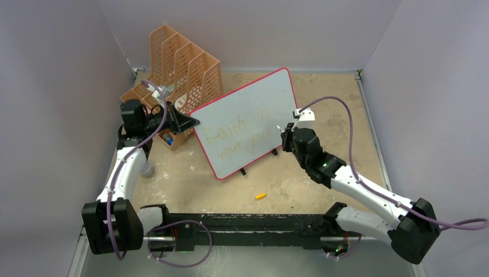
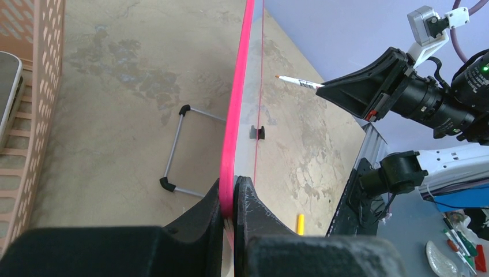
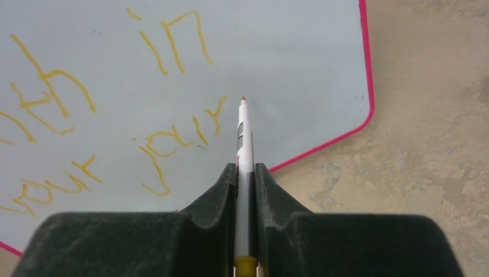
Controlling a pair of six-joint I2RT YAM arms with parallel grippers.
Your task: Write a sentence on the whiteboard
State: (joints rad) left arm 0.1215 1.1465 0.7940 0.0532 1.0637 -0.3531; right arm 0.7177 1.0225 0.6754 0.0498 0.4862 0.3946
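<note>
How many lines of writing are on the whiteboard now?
2. The upper line runs across the middle of the whiteboard; the lower line sits just beneath it, ending near the marker tip. None seem hidden.

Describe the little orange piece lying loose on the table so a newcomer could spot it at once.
Find the pink-framed whiteboard standing mid-table. On the tabletop between its lower edge and the arms' base rail lies a short yellow-orange stub. It is the only loose thing there, lying flat, far brighter than the board's black feet.
</note>
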